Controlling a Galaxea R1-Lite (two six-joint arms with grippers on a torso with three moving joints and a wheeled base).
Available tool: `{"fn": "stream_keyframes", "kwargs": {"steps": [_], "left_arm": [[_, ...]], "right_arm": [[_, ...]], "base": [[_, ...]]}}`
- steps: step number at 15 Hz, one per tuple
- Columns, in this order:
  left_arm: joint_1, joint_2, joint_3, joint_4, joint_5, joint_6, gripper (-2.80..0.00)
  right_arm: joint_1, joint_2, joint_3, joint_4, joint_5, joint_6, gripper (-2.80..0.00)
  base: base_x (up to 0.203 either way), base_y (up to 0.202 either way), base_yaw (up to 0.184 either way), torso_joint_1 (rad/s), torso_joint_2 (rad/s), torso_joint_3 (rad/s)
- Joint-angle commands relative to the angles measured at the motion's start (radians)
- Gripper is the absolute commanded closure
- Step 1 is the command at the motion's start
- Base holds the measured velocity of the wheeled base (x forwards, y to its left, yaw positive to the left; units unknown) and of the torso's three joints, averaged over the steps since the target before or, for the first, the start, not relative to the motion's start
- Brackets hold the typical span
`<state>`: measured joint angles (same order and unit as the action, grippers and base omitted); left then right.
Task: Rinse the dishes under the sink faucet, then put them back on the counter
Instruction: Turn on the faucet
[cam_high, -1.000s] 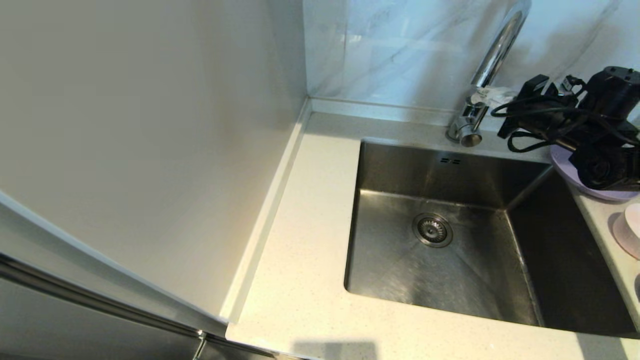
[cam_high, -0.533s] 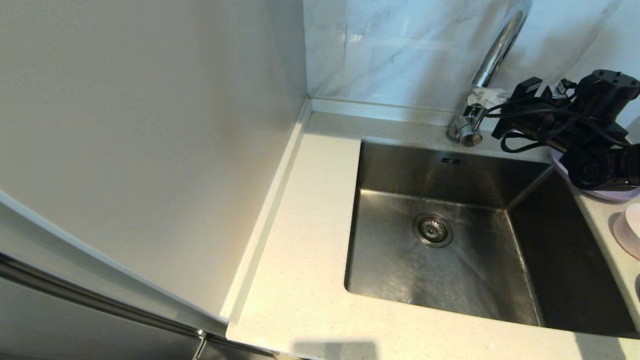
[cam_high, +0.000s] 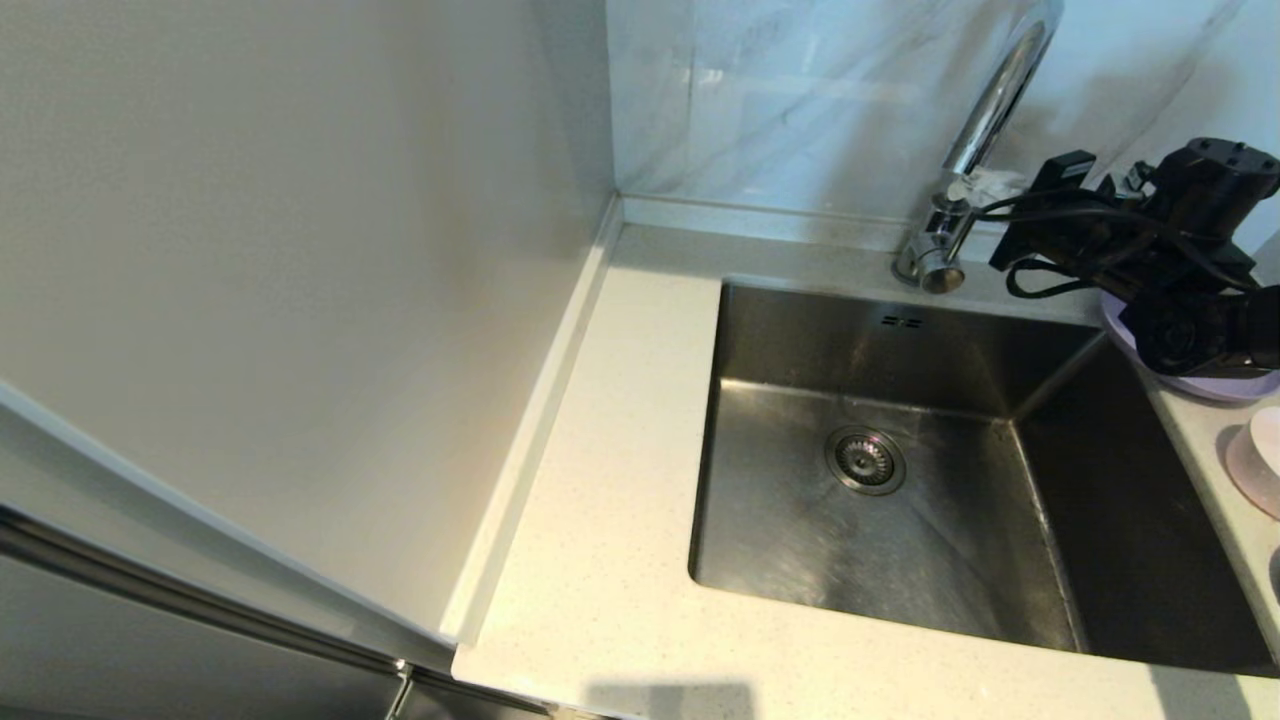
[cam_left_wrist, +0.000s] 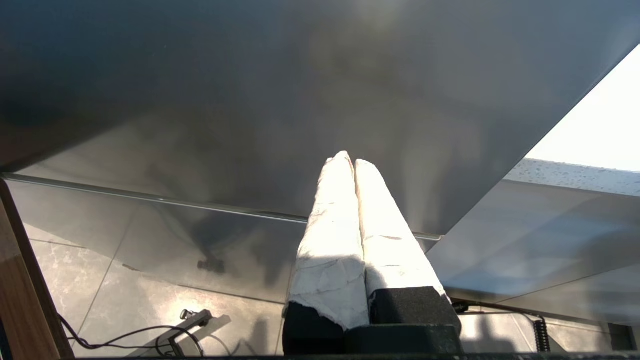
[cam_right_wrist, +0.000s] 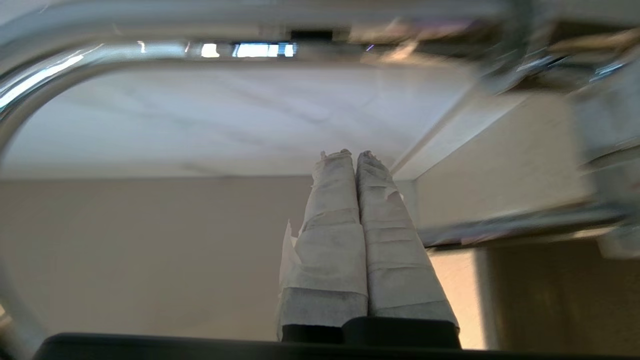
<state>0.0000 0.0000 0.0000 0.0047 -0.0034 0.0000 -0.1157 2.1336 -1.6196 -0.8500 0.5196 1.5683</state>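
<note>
Beside faucet (cam_high: 985, 110) base, our right gripper (cam_high: 985, 187) pressed shut, empty, likely to nudge lever. Plate (cam_high: 1200, 385), bowl (cam_high: 1266, 438) wait on counter (cam_high: 620, 560); left gripper (cam_left_wrist: 348, 161) shut, parked.

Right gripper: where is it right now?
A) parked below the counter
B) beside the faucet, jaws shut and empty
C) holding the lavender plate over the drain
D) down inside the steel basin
B: the right gripper has its jaws pressed together on nothing, with the chrome faucet arching close around it, while the lavender plate sits on the counter.
</note>
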Motion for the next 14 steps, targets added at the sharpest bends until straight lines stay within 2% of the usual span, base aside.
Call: {"fn": "stream_keyframes", "kwargs": {"steps": [1, 4, 9, 14], "left_arm": [[0.000, 0.000, 0.000, 0.000, -0.001, 0.000, 0.00], [0.000, 0.000, 0.000, 0.000, 0.000, 0.000, 0.00], [0.000, 0.000, 0.000, 0.000, 0.000, 0.000, 0.00], [0.000, 0.000, 0.000, 0.000, 0.000, 0.000, 0.00]], "right_arm": [[-0.001, 0.066, -0.031, -0.004, -0.010, 0.007, 0.00], [-0.018, 0.109, -0.080, -0.004, -0.023, 0.006, 0.00], [-0.034, 0.100, -0.056, -0.004, -0.004, 0.006, 0.00], [-0.110, 0.029, 0.054, -0.013, 0.230, 0.013, 0.00]], "base": [[0.000, 0.000, 0.000, 0.000, 0.00, 0.000], [0.000, 0.000, 0.000, 0.000, 0.00, 0.000], [0.000, 0.000, 0.000, 0.000, 0.00, 0.000], [0.000, 0.000, 0.000, 0.000, 0.00, 0.000]]}}
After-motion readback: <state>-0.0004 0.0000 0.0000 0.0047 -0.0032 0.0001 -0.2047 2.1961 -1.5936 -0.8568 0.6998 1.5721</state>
